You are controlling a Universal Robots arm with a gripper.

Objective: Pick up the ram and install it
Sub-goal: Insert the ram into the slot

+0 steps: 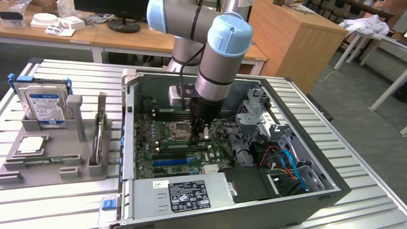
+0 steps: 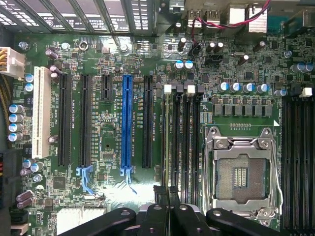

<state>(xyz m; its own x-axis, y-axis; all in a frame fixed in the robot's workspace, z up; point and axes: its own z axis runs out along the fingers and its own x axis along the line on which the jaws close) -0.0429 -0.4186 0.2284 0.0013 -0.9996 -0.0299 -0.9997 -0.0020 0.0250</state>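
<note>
Blue label [image 1: 46, 103] on hard drive [image 1: 35, 89], black label [image 1: 188, 195] on power supply [image 1: 147, 196], print unreadable

Exterior view: raised, angled down, mid-range, over the open computer case [image 1: 308, 198] on the surface [image 1: 57, 205]. Wrist view: close, facing straight onto the motherboard [image 2: 113, 123]. Shared: processor socket [image 1: 180, 130].

Wooden desks [image 1: 133, 40] behind the gripper [image 1: 199, 139]; wooden cabinet [image 1: 299, 38] beside them; grey floor [image 1: 356, 100] beyond; slatted metal table [image 1: 57, 205] beneath.

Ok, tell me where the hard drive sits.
On the exterior view's left, the hard drive stands upright in the grey tray, outside the computer case.
</note>
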